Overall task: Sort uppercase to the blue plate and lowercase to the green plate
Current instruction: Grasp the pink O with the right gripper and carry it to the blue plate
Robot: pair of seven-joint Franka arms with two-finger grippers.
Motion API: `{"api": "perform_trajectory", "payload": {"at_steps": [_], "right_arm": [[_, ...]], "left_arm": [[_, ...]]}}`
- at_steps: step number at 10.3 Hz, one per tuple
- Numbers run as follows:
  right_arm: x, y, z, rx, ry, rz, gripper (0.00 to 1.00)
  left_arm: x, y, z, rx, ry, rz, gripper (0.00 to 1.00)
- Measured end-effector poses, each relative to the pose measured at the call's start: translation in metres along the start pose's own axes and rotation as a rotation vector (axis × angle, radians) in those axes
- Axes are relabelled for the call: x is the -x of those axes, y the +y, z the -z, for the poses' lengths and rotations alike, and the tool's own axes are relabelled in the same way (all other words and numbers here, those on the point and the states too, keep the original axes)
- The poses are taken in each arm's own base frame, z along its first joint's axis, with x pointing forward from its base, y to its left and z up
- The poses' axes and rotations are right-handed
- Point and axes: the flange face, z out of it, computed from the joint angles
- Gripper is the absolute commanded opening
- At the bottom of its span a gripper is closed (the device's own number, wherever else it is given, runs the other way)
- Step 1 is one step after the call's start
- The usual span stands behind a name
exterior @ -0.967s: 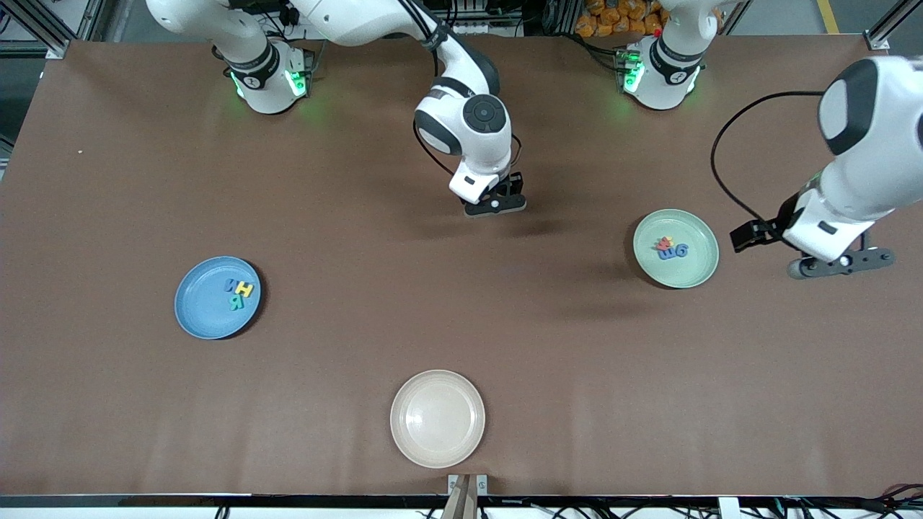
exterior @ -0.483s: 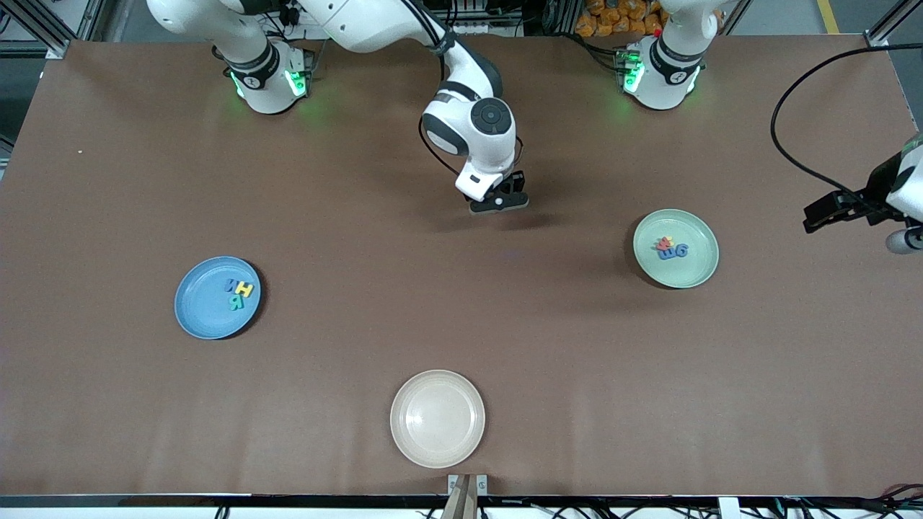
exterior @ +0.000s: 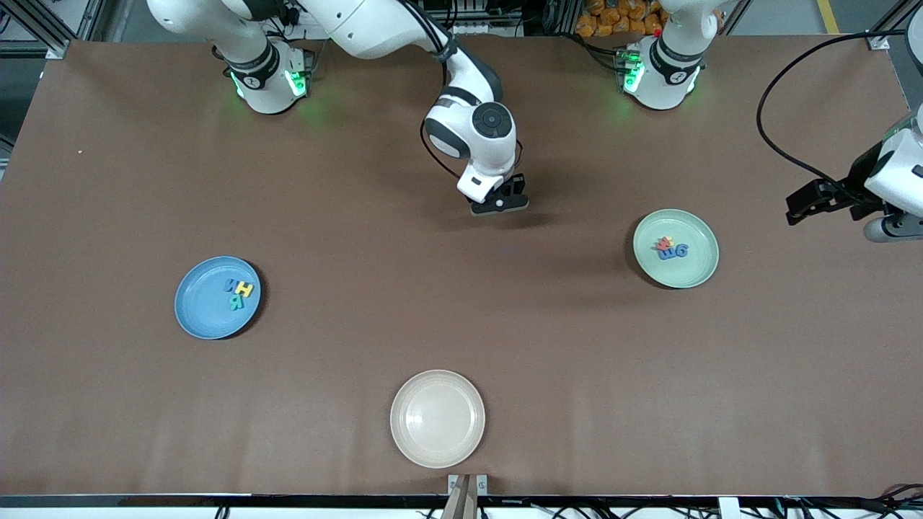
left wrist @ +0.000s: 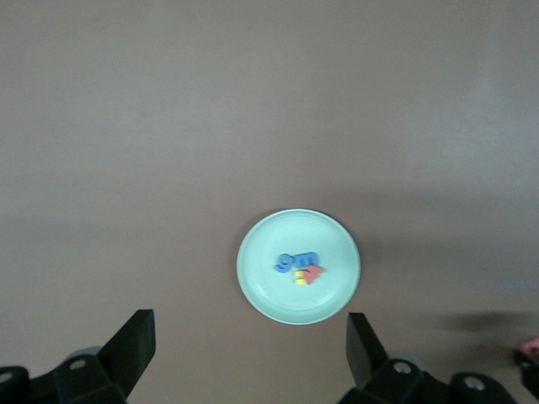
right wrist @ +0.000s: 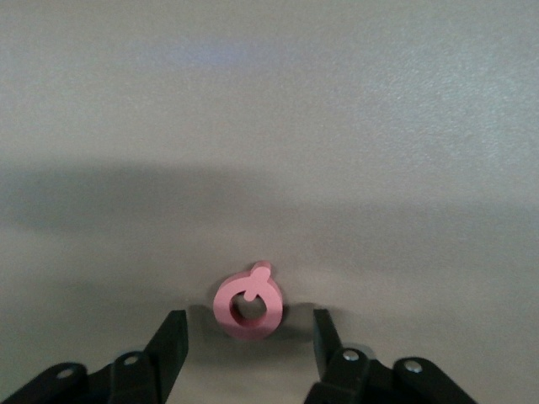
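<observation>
Since one second ago the left gripper [exterior: 893, 229] has swung from just beside the green plate [exterior: 703, 270] out to the table's edge at the left arm's end, at about 3 o'clock in the front view, and the right gripper [exterior: 499, 207] has shifted only a little, staying near 12 o'clock of the table's middle. Its fingers [right wrist: 168, 345] stand partly open, one on each side of the pink Q [right wrist: 248, 305], which lies flat on the table between them; I cannot tell if they touch it. Left gripper's fingers [left wrist: 135, 341] are wide apart and hold nothing. Three capitals [exterior: 239, 292] lie on the blue plate [exterior: 195, 310] at 9 o'clock. Lowercase letters [exterior: 670, 249] lie together on the green plate. Near 6 o'clock stands a cream plate [exterior: 404, 440]
</observation>
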Motion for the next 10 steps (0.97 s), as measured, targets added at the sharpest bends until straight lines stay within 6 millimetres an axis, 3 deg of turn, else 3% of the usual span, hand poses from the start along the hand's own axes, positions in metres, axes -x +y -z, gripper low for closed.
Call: {"api": "perform_trajectory", "payload": {"at_steps": [5,6,7,8,10], "right_arm": [[0.001,0.0,-0.005,0.013,0.007,0.014,0.48],[0.001,0.0,-0.005,0.012,0.007,0.014,0.39],[0.001,0.0,-0.005,0.013,0.009,0.016,0.11],[-0.001,0.0,-0.004,0.022,0.018,0.028,0.0],[-0.004,-0.001,-0.003,0.026,0.035,0.041,0.0]], "left_arm": [[-0.001,0.014,0.012,0.043,0.019,0.111,1.0],[-0.001,0.014,0.012,0.043,0.018,0.115,1.0],[-0.001,0.014,0.012,0.043,0.018,0.115,1.0],[-0.001,0.014,0.012,0.043,0.018,0.114,1.0],[-0.001,0.015,0.013,0.043,0.02,0.114,1.0]]}}
